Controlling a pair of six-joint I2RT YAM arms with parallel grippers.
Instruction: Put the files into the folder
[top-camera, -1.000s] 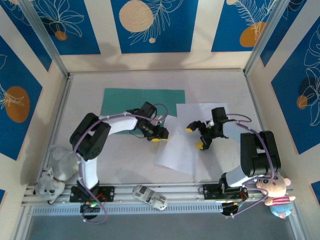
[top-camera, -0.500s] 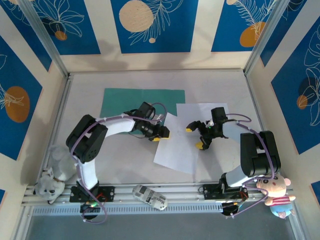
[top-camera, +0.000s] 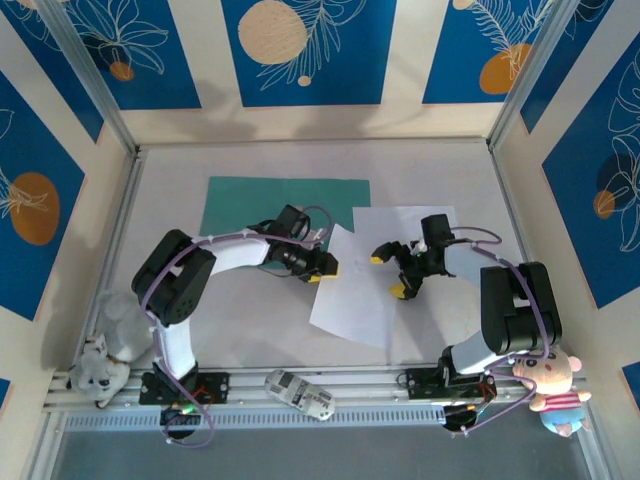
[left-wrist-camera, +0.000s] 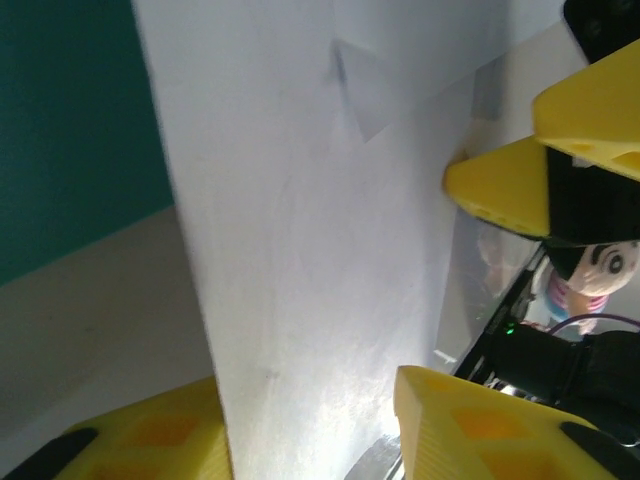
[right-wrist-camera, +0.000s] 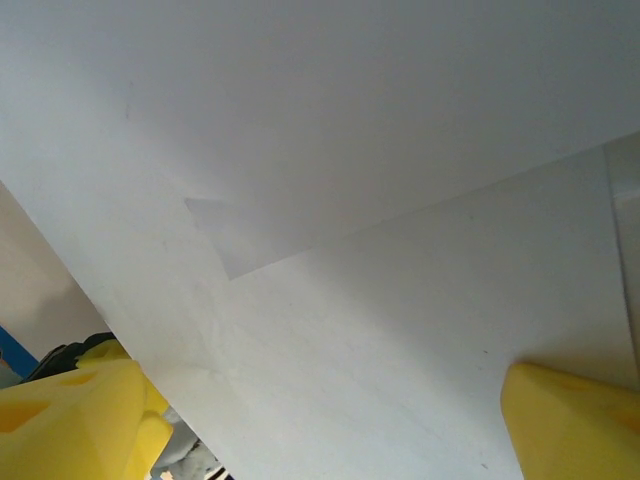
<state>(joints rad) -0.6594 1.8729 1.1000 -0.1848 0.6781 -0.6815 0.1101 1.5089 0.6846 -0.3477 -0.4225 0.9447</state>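
White files (top-camera: 368, 295) lie beside the folder (top-camera: 250, 200), none inside; left end effector (top-camera: 320, 268) closing, right end effector (top-camera: 389, 274) spread wide

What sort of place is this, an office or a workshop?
Probably a robot test booth: a left arm and right arm bolted to a rail, beside a table walled in by blue printed panels.

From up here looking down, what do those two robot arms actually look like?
The left arm and right arm match: white links between chunky black joints, a thin purple cable looping along each. The left gripper and right gripper are black, each with two wedge-shaped yellow fingers.
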